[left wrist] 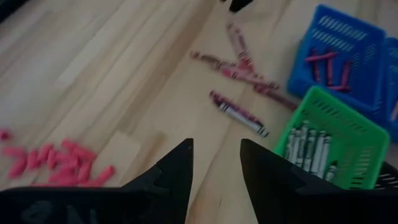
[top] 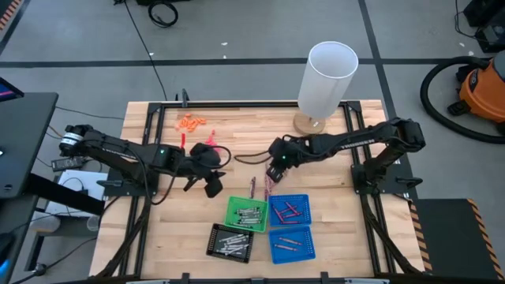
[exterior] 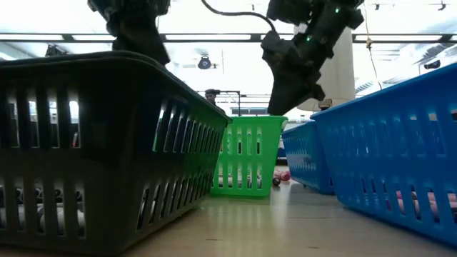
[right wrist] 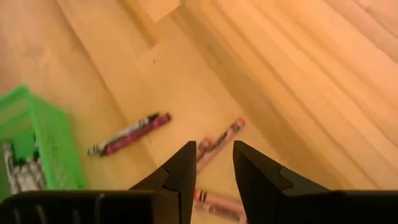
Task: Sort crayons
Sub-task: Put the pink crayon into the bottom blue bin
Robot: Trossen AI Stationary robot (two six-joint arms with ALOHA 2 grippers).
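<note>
Several loose crayons lie flat on the wooden table beyond the trays: maroon ones and a silver one. Grey-silver crayons fill the green tray and the black tray. Maroon ones lie in the two blue trays. My left gripper hangs open above the table left of the green tray, nothing between its fingers. My right gripper hangs open, tilted down over the loose crayons. It holds nothing.
A white cylinder on a wooden base stands at the far right. Tiny orange bits lie at the far left, and coral-pink bits lie near my left gripper. Cables run across the table's middle.
</note>
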